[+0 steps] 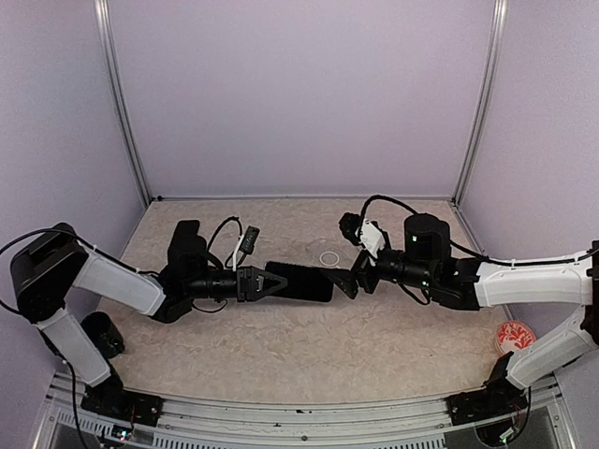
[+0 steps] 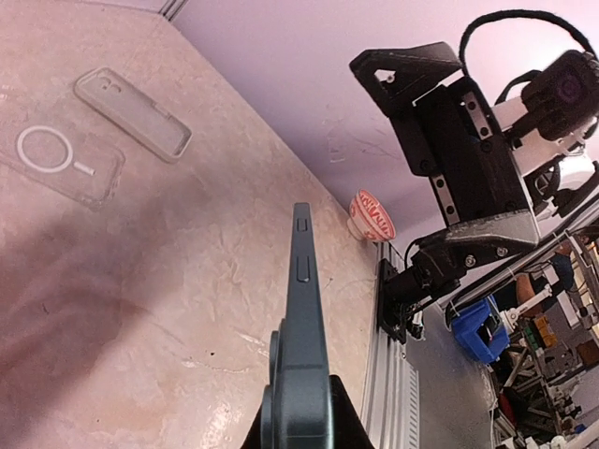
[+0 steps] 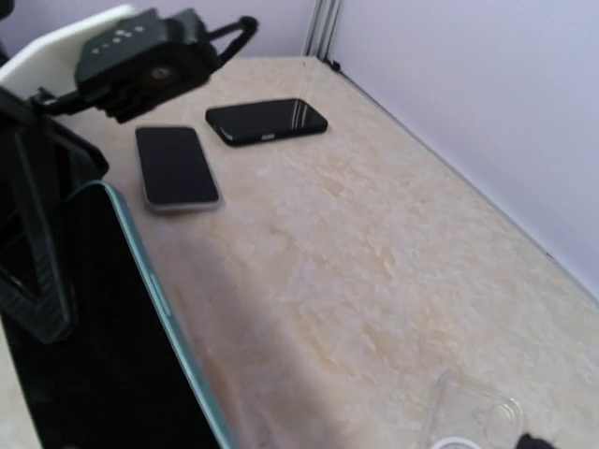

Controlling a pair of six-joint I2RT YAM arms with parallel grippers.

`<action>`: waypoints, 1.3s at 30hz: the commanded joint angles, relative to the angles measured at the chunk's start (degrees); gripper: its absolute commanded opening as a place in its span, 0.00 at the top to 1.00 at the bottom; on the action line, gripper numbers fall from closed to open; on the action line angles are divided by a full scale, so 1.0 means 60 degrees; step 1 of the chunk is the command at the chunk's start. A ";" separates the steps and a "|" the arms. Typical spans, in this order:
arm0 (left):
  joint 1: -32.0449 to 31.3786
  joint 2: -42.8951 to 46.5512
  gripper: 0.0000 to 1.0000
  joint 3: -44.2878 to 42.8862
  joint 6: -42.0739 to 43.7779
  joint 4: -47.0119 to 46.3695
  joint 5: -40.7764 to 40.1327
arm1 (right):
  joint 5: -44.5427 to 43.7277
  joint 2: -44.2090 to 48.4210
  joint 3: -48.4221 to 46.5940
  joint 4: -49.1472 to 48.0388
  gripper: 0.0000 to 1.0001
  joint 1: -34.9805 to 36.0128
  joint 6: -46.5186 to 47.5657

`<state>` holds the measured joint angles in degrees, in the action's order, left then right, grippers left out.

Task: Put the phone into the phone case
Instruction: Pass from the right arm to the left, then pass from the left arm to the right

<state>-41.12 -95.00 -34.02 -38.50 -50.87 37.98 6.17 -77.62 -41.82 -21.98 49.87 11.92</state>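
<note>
Mid-table: left claw (image 1: 276,281) pinching phone (image 1: 309,282); right claw (image 1: 348,279) spread; phone case (image 1: 328,257) barely visible.

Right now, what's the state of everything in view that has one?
Phone: held above the table, not in a case.
Left jaws: shut on phone.
Right jaws: open by the phone's free end, holding nothing.
Ringed case: empty, flat on table.
Plain case: empty, flat on table.
Spare phones: lying flat on table.
</note>
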 commanded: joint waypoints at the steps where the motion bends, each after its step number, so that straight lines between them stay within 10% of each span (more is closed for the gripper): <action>1: -0.0182 0.0647 1.00 0.0103 0.0524 -0.1436 -0.0110 | 0.0199 0.0516 -0.0059 0.0541 0.00 0.0068 -0.1037; 39: -0.1100 0.1127 1.00 0.0396 0.1129 -0.3852 -0.0795 | 0.5724 -0.0312 -0.0282 -0.1611 0.20 -0.0005 -0.4402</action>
<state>-47.35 -87.79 -29.61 -31.68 -69.67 34.04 38.30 -79.20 -42.11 -28.91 49.84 -12.67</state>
